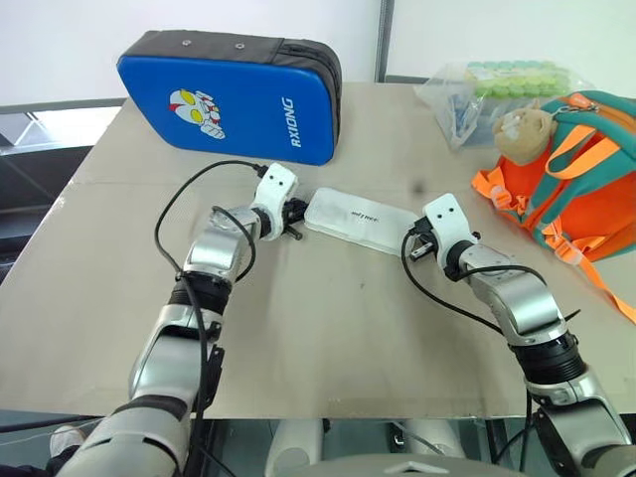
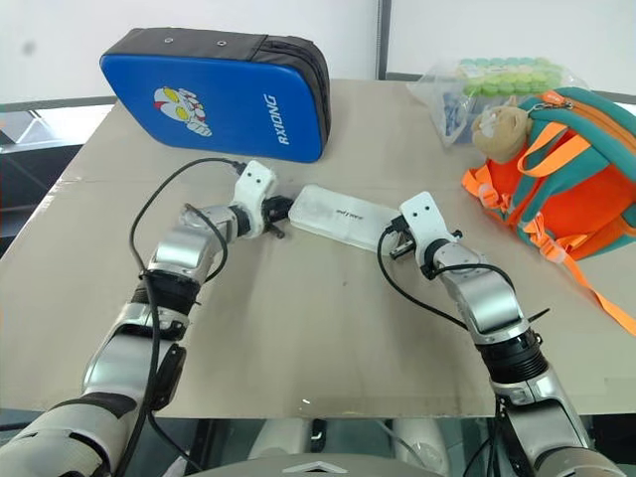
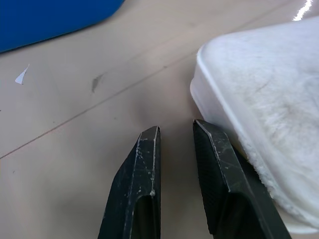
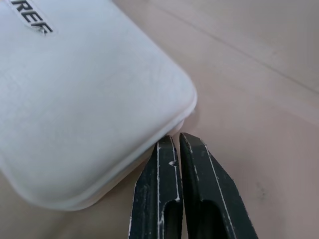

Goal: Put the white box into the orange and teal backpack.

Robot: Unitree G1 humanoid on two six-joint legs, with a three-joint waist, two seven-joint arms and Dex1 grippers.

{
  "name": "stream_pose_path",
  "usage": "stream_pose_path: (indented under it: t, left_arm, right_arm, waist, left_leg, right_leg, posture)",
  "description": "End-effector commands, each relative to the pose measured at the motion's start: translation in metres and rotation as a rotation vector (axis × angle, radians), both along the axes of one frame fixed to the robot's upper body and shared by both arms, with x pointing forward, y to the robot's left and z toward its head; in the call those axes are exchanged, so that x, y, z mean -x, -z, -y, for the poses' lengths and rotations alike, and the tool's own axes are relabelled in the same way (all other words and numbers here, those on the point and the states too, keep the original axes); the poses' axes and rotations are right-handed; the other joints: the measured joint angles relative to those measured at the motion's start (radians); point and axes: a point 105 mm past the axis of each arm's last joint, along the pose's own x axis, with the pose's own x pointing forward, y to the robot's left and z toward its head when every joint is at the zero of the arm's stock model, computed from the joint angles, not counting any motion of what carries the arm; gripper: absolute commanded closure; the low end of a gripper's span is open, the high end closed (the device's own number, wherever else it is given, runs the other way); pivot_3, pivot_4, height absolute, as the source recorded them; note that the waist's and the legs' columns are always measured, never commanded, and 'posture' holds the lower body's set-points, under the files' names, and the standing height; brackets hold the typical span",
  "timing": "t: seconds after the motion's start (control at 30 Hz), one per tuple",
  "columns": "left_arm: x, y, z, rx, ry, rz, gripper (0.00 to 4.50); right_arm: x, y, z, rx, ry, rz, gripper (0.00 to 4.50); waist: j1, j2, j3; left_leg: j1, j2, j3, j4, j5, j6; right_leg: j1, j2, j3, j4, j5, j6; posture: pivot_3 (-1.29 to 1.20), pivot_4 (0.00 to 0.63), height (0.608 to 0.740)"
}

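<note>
The white box (image 1: pixel 358 221) lies flat in the middle of the table, its dark lettering facing up. My left gripper (image 1: pixel 296 221) is at the box's left end. In the left wrist view its fingers (image 3: pixel 144 164) stand almost together with nothing between them, one resting against the box's rounded corner (image 3: pixel 259 89). My right gripper (image 1: pixel 415 246) is at the box's right end, shut and empty, its tips (image 4: pixel 175 137) touching the box's edge (image 4: pixel 84 99). The orange and teal backpack (image 1: pixel 576 169) lies at the right of the table, a tan plush charm (image 1: pixel 524 129) on it.
A large blue padded case (image 1: pixel 234 99) lies at the back left. A clear plastic bag (image 1: pixel 487 89) of small items sits at the back right, beside the backpack. Orange straps (image 1: pixel 596 278) trail toward the table's right edge. The tan tabletop (image 1: pixel 328 328) extends toward me.
</note>
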Motion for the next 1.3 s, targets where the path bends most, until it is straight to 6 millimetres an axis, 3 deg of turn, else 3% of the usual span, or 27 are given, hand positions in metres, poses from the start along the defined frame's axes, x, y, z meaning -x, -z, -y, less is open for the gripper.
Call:
stream_pose_path:
  t: [0.03, 0.17, 0.33, 0.5, 0.63, 0.67, 0.7, 0.73, 0.77, 0.9, 0.97, 1.1, 1.2, 1.3]
  left_arm:
    - [0.031, -0.017, 0.023, 0.032, 0.142, 0.032, 3.45]
    - [0.072, -0.019, 0.013, 0.058, 0.114, -0.015, 3.45]
    - [0.111, -0.002, -0.001, 0.07, 0.019, -0.108, 3.45]
    - [0.125, 0.009, -0.023, 0.139, -0.109, -0.179, 3.45]
    - [0.135, 0.012, -0.066, 0.263, -0.219, -0.263, 1.8]
    - [0.138, 0.009, -0.073, 0.311, -0.224, -0.29, 1.4]
    - [0.144, 0.006, -0.08, 0.373, -0.215, -0.35, 0.7]
    - [0.151, 0.005, -0.084, 0.432, -0.199, -0.425, 0.41]
    - [0.158, 0.003, -0.082, 0.49, -0.166, -0.497, 0.02]
    - [0.172, -0.005, -0.065, 0.633, -0.033, -0.684, 0.02]
    - [0.17, -0.004, -0.057, 0.683, 0.003, -0.724, 0.02]
    - [0.147, 0.009, -0.036, 0.774, 0.001, -0.767, 0.02]
    - [0.135, 0.011, -0.029, 0.901, 0.022, -0.795, 0.02]
    - [0.133, 0.02, -0.027, 0.9, -0.01, -0.831, 0.02]
  right_arm:
    - [0.009, -0.008, -0.025, 0.049, -0.185, 0.063, 4.49]
    - [0.016, -0.008, -0.021, 0.058, -0.246, 0.078, 4.49]
    - [0.025, -0.003, -0.016, 0.111, -0.299, 0.078, 4.49]
    - [0.027, 0.005, -0.012, 0.123, -0.302, 0.056, 4.49]
    - [0.026, 0.008, -0.007, 0.137, -0.296, 0.052, 4.5]
    - [0.026, 0.008, -0.005, 0.14, -0.296, 0.053, 4.5]
    - [0.025, 0.008, -0.004, 0.143, -0.295, 0.053, 4.5]
    - [0.025, 0.008, -0.003, 0.147, -0.296, 0.054, 4.5]
    - [0.025, 0.007, -0.002, 0.151, -0.299, 0.058, 4.5]
    - [0.026, 0.003, -0.007, 0.155, -0.328, 0.088, 4.5]
    - [0.027, 0.002, -0.011, 0.167, -0.352, 0.106, 4.5]
    - [0.033, 0.003, -0.027, 0.158, -0.442, 0.125, 4.5]
    - [0.034, 0.006, -0.042, 0.176, -0.507, 0.143, 4.5]
    - [0.033, 0.009, -0.051, 0.182, -0.54, 0.153, 4.5]
  waist:
    - [0.0, 0.0, 0.0]
    - [-0.001, 0.0, 0.0]
    - [0.005, 0.0, 0.0]
    - [0.007, 0.0, 0.0]
    - [0.001, -0.001, -0.001]
    - [0.0, -0.001, -0.001]
    - [0.001, -0.001, -0.001]
    - [0.001, -0.001, -0.001]
    - [0.0, -0.002, -0.001]
    - [0.0, -0.001, 0.0]
    - [0.005, -0.002, 0.0]
    - [0.007, -0.004, -0.001]
    - [0.001, -0.004, -0.001]
    - [-0.004, -0.004, -0.001]
  left_leg:
    - [0.0, 0.0, 0.0, 0.0, 0.0, 0.0]
    - [0.0, 0.001, -0.001, 0.0, 0.0, 0.0]
    - [0.001, 0.002, -0.001, 0.001, 0.0, 0.0]
    - [0.004, 0.002, -0.001, 0.002, 0.0, 0.0]
    - [0.01, 0.002, 0.0, 0.002, 0.0, 0.0]
    - [0.011, 0.002, 0.0, 0.002, 0.0, 0.0]
    - [0.012, 0.002, 0.0, 0.002, 0.0, 0.0]
    - [0.013, 0.002, 0.0, 0.002, 0.0, 0.0]
    - [0.013, 0.002, 0.001, 0.002, 0.0, 0.0]
    - [0.015, 0.002, 0.0, 0.002, 0.0, 0.0]
    - [0.015, 0.003, 0.0, 0.002, 0.0, 0.0]
    - [0.016, 0.001, -0.001, 0.002, 0.0, 0.0]
    - [0.017, 0.001, -0.001, 0.002, 0.0, 0.0]
    - [0.018, 0.002, -0.001, 0.001, 0.0, 0.0]
  right_leg:
    - [0.0, 0.0, 0.0, 0.0, 0.0, 0.0]
    - [0.0, 0.0, -0.001, 0.002, 0.0, 0.0]
    - [0.0, 0.0, -0.001, 0.004, 0.0, 0.0]
    - [0.001, 0.0, -0.001, 0.007, 0.0, 0.0]
    - [0.005, 0.001, 0.0, 0.008, 0.0, -0.001]
    - [0.006, 0.001, 0.001, 0.008, 0.0, -0.001]
    - [0.006, 0.001, 0.0, 0.008, -0.001, -0.001]
    - [0.007, 0.001, 0.0, 0.008, -0.001, -0.001]
    - [0.007, 0.001, 0.0, 0.008, -0.001, -0.001]
    - [0.01, 0.001, 0.0, 0.007, -0.001, -0.001]
    - [0.01, 0.0, -0.001, 0.006, -0.001, 0.0]
    - [0.012, 0.0, -0.001, 0.007, -0.001, -0.001]
    - [0.012, 0.0, 0.0, 0.007, 0.0, -0.001]
    - [0.012, 0.0, 0.0, 0.007, 0.0, -0.001]
  posture:
    - [0.0, 0.15, 0.74]
    - [0.0, 0.15, 0.74]
    - [0.0, 0.15, 0.74]
    - [0.0, 0.15, 0.74]
    - [0.0, 0.15, 0.74]
    - [0.0, 0.15, 0.74]
    - [0.0, 0.15, 0.74]
    - [0.0, 0.15, 0.74]
    - [0.0, 0.15, 0.74]
    - [0.0, 0.15, 0.74]
    - [0.0, 0.15, 0.74]
    - [0.0, 0.15, 0.74]
    - [0.0, 0.15, 0.74]
    - [0.0, 0.15, 0.74]
